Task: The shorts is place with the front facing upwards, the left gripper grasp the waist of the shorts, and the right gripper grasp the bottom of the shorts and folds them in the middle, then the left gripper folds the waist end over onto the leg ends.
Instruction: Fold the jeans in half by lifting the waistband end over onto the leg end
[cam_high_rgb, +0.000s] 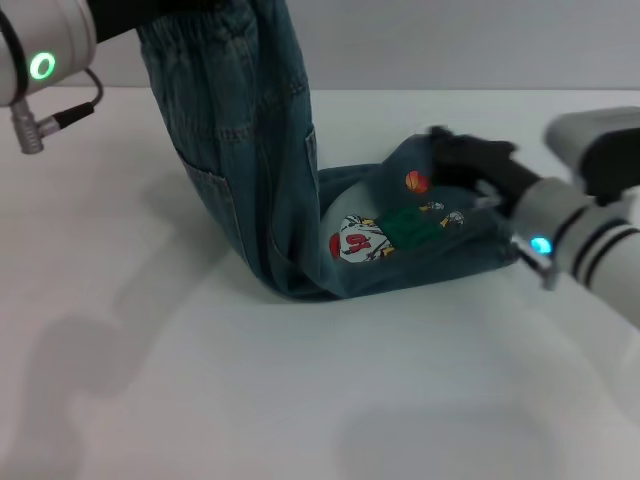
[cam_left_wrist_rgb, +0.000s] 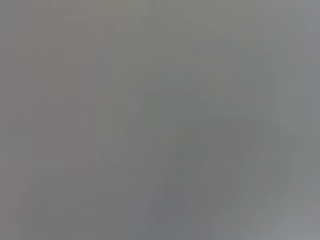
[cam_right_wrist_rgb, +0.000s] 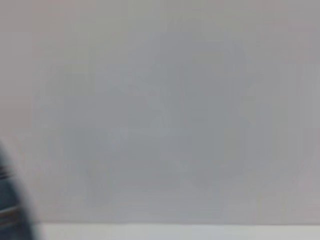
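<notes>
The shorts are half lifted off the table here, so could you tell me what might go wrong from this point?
1. The shorts hang from the left arm, whose gripper is out of view above; the denim might slip from it.
2. The right gripper is moving above the leg end near the printed patch; if it catches the denim, the fabric could drag across the table and spoil the fold.

Shorts (cam_high_rgb: 250, 150): blue denim, lighter seam stitching. Leg carries a printed patch (cam_high_rgb: 358, 241) in white and red, a green patch, and a small orange dot (cam_high_rgb: 417, 182). Surface (cam_high_rgb: 300, 400): plain white. Right claw (cam_high_rgb: 470, 165): black. Arm ring lights: left green, right cyan.
</notes>
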